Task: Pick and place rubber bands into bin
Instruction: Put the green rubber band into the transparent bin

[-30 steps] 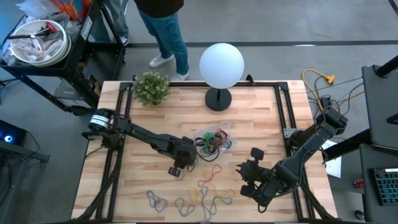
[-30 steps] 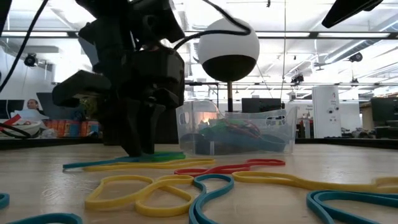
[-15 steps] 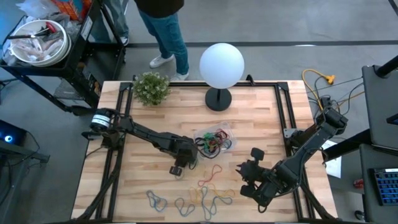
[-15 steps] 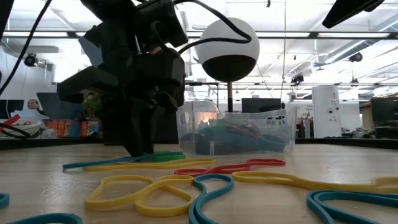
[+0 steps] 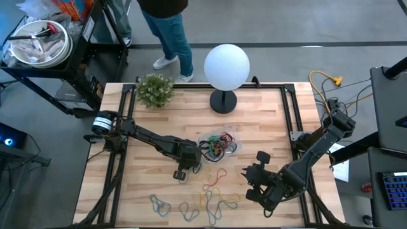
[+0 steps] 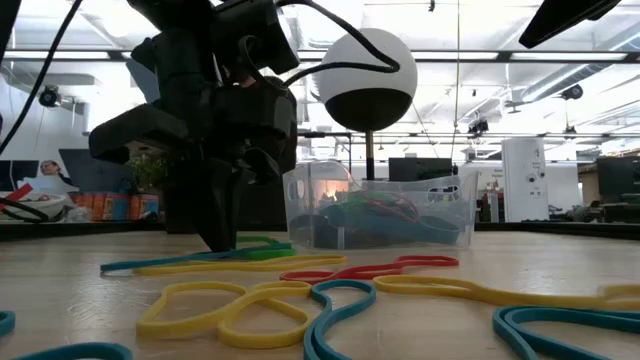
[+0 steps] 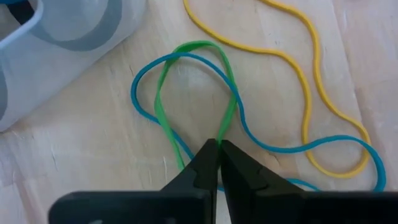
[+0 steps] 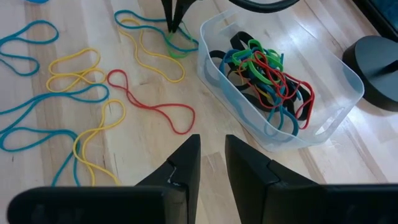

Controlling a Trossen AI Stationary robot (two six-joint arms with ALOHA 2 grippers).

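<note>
Several loose rubber bands (image 5: pixel 206 198), yellow, blue and red, lie flat on the wooden table near its front edge. The clear bin (image 5: pixel 220 144) rests on the table's middle with a tangle of bands inside (image 8: pixel 268 70). Just left of the bin, my left gripper (image 7: pixel 217 147) points steeply down and is shut on a green rubber band (image 7: pixel 186 93), which lies over a blue band (image 7: pixel 146 81). In the low view it (image 6: pixel 222 240) stands on the table just left of the bin (image 6: pixel 385 212). My right gripper (image 8: pixel 212 155) hangs open above the table's near right, touching nothing. My left gripper pinches the green band between its two fingertips by one strand of the loop. The fingers come from above, slanting down. The rest of the loop lies slack on the table, its rounded end (image 7: pixel 198 45) toward the bin.
A white globe lamp (image 5: pixel 226 67) on a black base and a small plant (image 5: pixel 154 89) stand at the table's far edge; a person stands beyond it. A red band (image 8: pixel 149 102) and yellow bands (image 8: pixel 93 124) lie between my right gripper and the bin.
My left gripper has stayed in place and shut its fingers on the green band, rolling slightly at the wrist. The green band's end by the fingers has drawn up a little from the table.
</note>
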